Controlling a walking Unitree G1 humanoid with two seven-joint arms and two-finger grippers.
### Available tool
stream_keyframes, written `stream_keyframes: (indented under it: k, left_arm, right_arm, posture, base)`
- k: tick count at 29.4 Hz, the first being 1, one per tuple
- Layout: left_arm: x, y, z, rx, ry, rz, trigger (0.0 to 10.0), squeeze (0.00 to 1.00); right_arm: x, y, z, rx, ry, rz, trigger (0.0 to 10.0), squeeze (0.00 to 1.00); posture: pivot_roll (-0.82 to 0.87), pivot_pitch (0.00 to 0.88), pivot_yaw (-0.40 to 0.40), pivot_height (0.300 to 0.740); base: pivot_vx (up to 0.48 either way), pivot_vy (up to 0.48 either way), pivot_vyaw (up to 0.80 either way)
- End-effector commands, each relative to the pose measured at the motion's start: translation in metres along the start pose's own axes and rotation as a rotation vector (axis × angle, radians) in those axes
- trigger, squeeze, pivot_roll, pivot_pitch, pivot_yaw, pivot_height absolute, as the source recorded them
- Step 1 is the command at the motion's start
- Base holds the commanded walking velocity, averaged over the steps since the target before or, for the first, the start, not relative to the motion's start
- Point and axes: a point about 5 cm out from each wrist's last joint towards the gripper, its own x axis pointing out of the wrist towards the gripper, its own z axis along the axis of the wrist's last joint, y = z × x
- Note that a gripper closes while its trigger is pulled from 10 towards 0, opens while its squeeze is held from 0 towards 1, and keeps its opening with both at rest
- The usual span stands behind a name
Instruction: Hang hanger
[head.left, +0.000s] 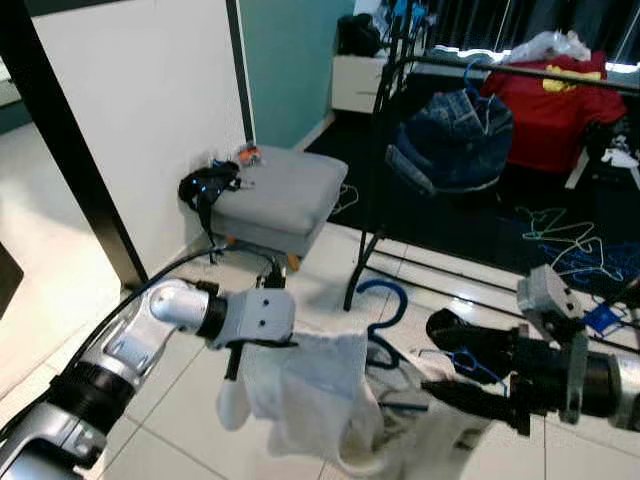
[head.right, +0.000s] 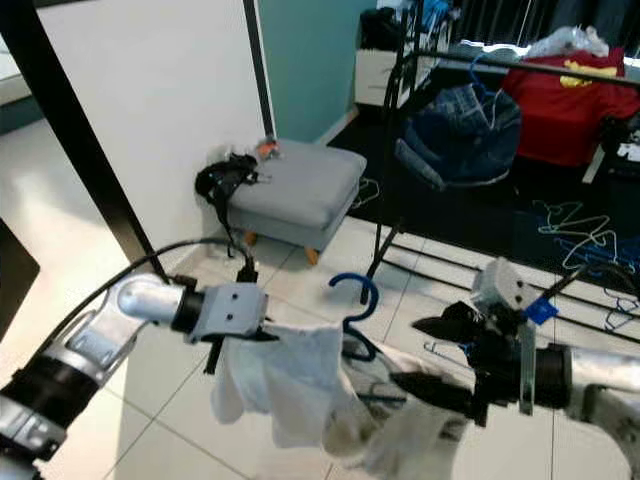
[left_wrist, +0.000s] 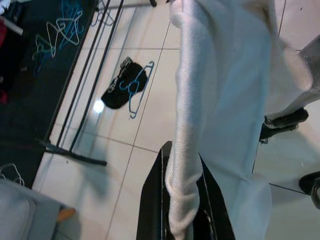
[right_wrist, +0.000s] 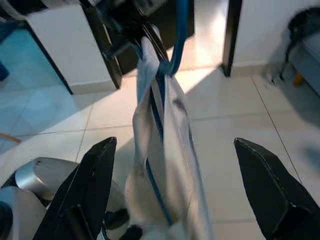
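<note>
One white garment (head.left: 310, 395), draped on one blue hanger (head.left: 385, 310), held at mid-height over pale floor tiles (head.left: 170, 400) between the two arms. Left gripper (left_wrist: 182, 205): two black fingers closed on a rolled edge of the white garment, cloth pinched between them and hanging past the tips. Right gripper (right_wrist: 175, 200): two black fingers spread wide apart, one on either side of the hanging cloth, touching neither it nor the hanger; the hanger's blue hook rises above the cloth, and blue wire shows through the fabric folds in the right wrist view. One black clothes rack (head.left: 385, 150) stands ahead, its base rails on the tiles, its top bar carrying one denim garment (head.left: 455, 140) on a blue hanger and one red garment (head.left: 555, 110) beside it. One grey upholstered stool (head.left: 285, 195) on short wooden legs, near the white wall (head.left: 150, 100); one black strap or bag (head.left: 205, 190) hangs off its near corner, and a small orange item sits on top, too small to identify. Several loose hangers (head.left: 565, 245), light and blue, count uncertain, lie tangled on the dark floor beyond the rack. One dark cap-like item (left_wrist: 124, 90) with one blue hanger on it lies on the tiles by the rack base, seen in the left wrist view.
</note>
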Motion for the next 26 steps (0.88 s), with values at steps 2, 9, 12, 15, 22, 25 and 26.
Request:
stream_keyframes:
  k: [2,9,12,15,22,25,26]
  left_arm:
    - [0.003,0.001,0.010,0.031,-0.038,-0.029,10.0,0.00]
    - [0.012,0.001,0.021,0.058,-0.072,-0.049,10.0,0.00]
    - [0.013,0.001,0.021,0.059,-0.073,-0.050,10.0,0.00]
    - [0.016,0.000,0.023,0.057,-0.074,-0.049,10.0,0.00]
    - [0.018,0.004,0.028,0.063,-0.086,-0.004,10.0,0.00]
    - [0.019,0.006,0.028,0.063,-0.089,0.012,10.0,0.00]
    - [0.019,0.009,0.029,0.066,-0.091,0.027,10.0,0.00]
  right_arm:
    - [0.008,-0.005,0.012,-0.033,-0.092,-0.009,10.0,0.00]
    - [0.013,-0.022,0.033,0.001,-0.298,-0.099,10.0,0.00]
    - [0.015,-0.021,0.035,0.008,-0.314,-0.088,10.0,0.00]
    - [0.021,-0.011,0.036,0.028,-0.349,-0.001,10.0,0.00]
    - [0.027,-0.002,0.033,0.063,-0.343,0.082,1.4,0.00]
    - [0.027,-0.001,0.033,0.070,-0.337,0.095,0.0,0.00]
    - [0.026,-0.001,0.031,0.077,-0.323,0.101,0.0,0.00]
  posture:
    - [-0.02,0.044,0.026,0.740]
    - [-0.02,0.044,0.029,0.740]
    - [-0.02,0.044,0.029,0.740]
    - [-0.02,0.047,0.028,0.740]
    - [-0.02,0.048,0.022,0.740]
    - [-0.02,0.047,0.022,0.740]
    - [-0.02,0.048,0.022,0.740]
  base:
    - [0.000,0.000,0.00]
    - [0.000,0.000,0.00]
    - [0.000,0.000,0.00]
    - [0.000,0.000,0.00]
    - [0.000,0.000,0.00]
    - [0.000,0.000,0.00]
    - [0.000,0.000,0.00]
